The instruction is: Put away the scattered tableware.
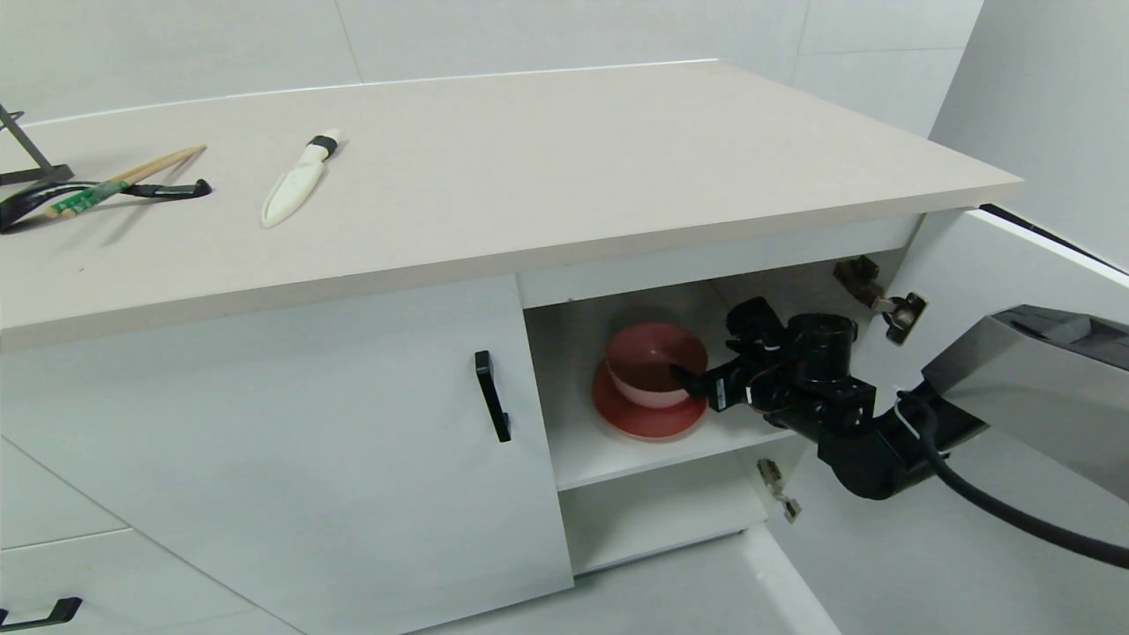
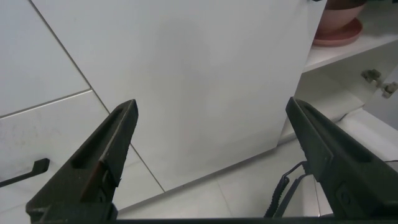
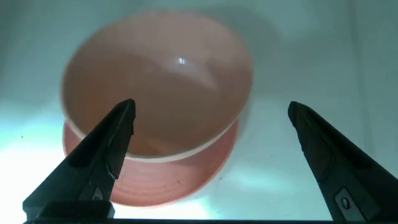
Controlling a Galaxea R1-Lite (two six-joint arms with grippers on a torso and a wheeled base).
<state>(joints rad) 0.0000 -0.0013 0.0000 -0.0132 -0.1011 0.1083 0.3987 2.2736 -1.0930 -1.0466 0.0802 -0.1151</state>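
A pink bowl [image 1: 653, 362] sits on a red plate [image 1: 648, 414] on the upper shelf of the open cupboard. My right gripper [image 1: 692, 381] is inside the cupboard at the bowl's right side, open; in the right wrist view its fingers [image 3: 109, 146] stand wide apart, one over the bowl [image 3: 155, 93] and plate [image 3: 174, 180]. On the countertop lie wooden chopsticks [image 1: 115, 181], a black-handled utensil [image 1: 168, 190] and a white knife-shaped piece [image 1: 300, 181]. My left gripper [image 2: 211, 106] hangs open and low before the closed cupboard door, with the bowl [image 2: 339, 15] far off.
The closed left door carries a black handle [image 1: 492, 395]. The right door [image 1: 1014, 265] stands swung open beside my right arm. A lower shelf [image 1: 653, 511] lies under the plate. A black rack [image 1: 26, 159] is at the counter's far left, and a drawer handle [image 1: 40, 613] sits low left.
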